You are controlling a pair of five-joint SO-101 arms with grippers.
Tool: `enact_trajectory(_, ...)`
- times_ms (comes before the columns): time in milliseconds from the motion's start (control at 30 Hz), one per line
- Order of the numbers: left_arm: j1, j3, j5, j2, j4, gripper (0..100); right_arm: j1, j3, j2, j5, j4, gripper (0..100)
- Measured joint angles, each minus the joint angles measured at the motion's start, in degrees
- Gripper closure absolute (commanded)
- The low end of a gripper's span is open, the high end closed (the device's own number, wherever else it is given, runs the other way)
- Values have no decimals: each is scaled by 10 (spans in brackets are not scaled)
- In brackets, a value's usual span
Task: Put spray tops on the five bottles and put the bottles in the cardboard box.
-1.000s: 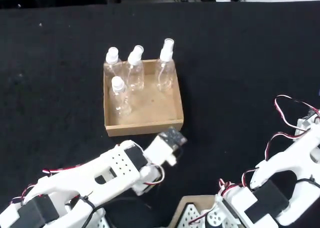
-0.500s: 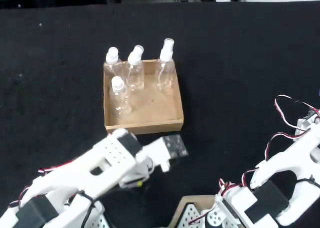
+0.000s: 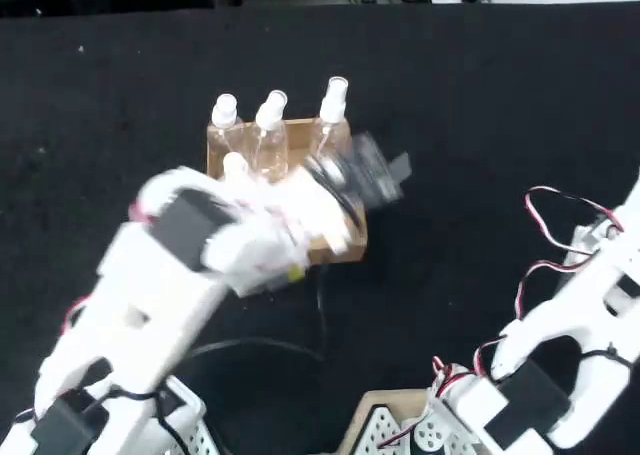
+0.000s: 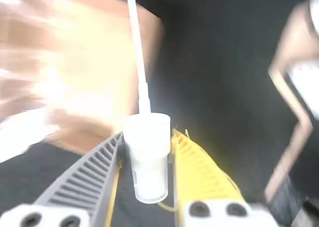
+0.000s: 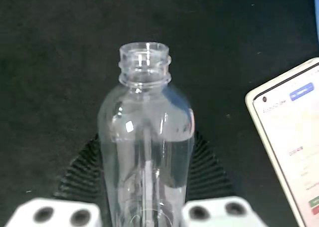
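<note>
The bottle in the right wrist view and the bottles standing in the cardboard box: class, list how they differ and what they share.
The held bottle has a bare open neck; the boxed bottles wear white spray tops. The held bottle sits clamped in the jaws of the right gripper; the boxed bottles stand upright in the cardboard box. All are clear plastic.
</note>
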Motion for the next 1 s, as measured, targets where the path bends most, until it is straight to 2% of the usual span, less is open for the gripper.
enact_trajectory(200,-192,-215,48,-1,7,917,-46,54,-81,-64,3,988)
enact_trajectory(400,-416,-261,63,7,7,917,-119,199,-156,-122,-163,988)
enact_trajectory(467,-484,-243,63,20,7,917,-157,251,-165,-127,-239,988)
enact_trajectory(500,-514,-228,63,28,7,917,-199,294,-166,-127,-300,988)
enact_trajectory(600,-598,-160,49,54,7,917,-241,324,-166,-132,-325,988)
enact_trajectory(700,-655,-76,11,84,7,917,-262,324,-166,-134,-301,988)
enact_trajectory(833,-687,29,-36,126,-1,917,-287,316,-166,-135,-204,988)
enact_trajectory(1000,-702,165,-111,143,-92,916,-312,316,-166,-170,-162,988)
